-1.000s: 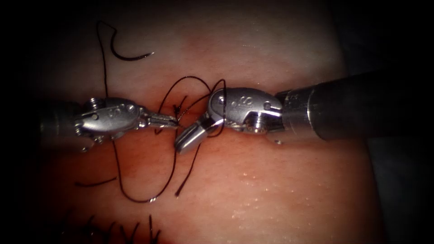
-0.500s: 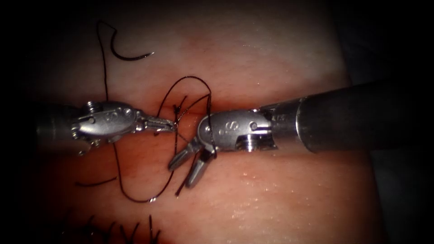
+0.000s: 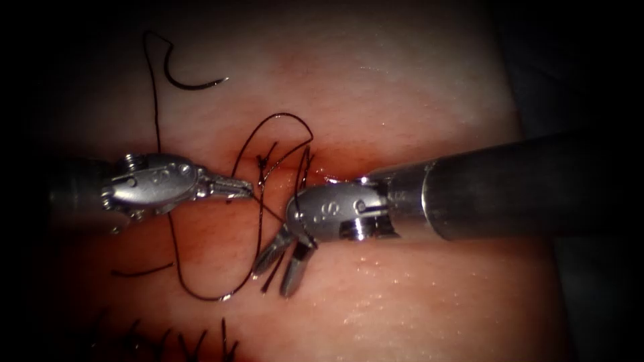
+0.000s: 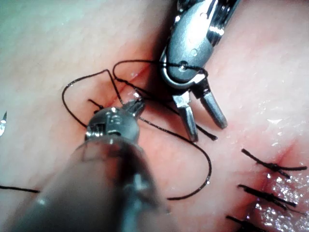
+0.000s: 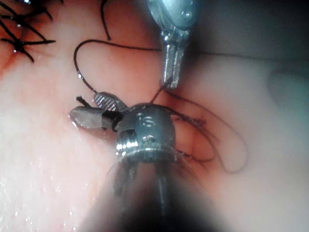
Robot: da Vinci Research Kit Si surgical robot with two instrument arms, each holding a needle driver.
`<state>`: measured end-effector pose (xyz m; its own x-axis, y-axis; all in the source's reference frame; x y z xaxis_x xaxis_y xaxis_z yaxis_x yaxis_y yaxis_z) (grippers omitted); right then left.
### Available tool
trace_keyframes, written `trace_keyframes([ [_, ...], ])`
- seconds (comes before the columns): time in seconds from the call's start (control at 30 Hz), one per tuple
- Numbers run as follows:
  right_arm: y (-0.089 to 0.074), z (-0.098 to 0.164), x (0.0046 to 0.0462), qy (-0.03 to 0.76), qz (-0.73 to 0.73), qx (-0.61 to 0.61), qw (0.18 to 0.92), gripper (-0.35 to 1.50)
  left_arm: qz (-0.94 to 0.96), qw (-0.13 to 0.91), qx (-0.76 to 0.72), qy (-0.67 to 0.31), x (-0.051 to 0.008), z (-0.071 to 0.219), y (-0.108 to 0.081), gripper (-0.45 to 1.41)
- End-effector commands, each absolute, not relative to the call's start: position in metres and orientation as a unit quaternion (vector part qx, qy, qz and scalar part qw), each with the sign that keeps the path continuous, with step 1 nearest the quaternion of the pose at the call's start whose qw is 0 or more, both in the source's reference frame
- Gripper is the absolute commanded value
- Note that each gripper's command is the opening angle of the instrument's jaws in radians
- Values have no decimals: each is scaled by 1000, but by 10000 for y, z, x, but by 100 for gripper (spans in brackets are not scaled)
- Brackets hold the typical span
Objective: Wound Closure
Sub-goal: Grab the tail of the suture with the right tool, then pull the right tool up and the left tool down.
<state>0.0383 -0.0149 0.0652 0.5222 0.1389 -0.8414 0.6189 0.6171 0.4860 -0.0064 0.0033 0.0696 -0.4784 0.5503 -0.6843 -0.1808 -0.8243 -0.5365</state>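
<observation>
Left tool: slim silver needle driver, jaws closed on the thin dark thread close beside the small knot; seen again clamped on the strand, and from the opposite side with the tip pinching the thread.
Right tool: silver wristed needle driver on a dark shaft, jaws parted and pointing down over the pale pink pork tissue, nothing gripped between them; thread wound around its wrist behind the jaws; jaws also spread, and with a dark wrap across the neck.
Curved dark steel needle: lying loose on the tissue surface, well apart from both tools, up and to the left of the cut, not in the tissue, held by neither tool.
Thread path: from the needle's tail down the left side, behind the left tool, into a wide loop below it, then up to the knot.
Cut: reddened horizontal line, between and behind the two tool heads.
Earlier stitches: short dark cut thread ends across the wound.
</observation>
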Motion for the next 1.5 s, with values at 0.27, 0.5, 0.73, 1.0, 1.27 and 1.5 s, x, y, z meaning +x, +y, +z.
trace_keyframes([
  [0.27,-166,661,390,394,-204,422,791,-35,836,216,-462,-200,-67,696,27,-45],
  [0.5,-161,660,392,380,-221,422,793,-35,837,214,-462,-199,-66,686,18,-45],
  [0.73,-125,654,382,471,-156,388,776,-35,842,207,-457,-197,-66,685,-3,-45],
  [1.0,-87,653,356,547,-89,379,741,-35,845,211,-449,-200,-62,690,-28,-45],
  [1.27,-65,660,346,594,-32,374,711,-35,852,201,-437,-205,-58,694,-54,-45],
  [1.5,-34,672,334,598,16,349,722,-35,860,178,-423,-224,-44,676,-81,-45],
])
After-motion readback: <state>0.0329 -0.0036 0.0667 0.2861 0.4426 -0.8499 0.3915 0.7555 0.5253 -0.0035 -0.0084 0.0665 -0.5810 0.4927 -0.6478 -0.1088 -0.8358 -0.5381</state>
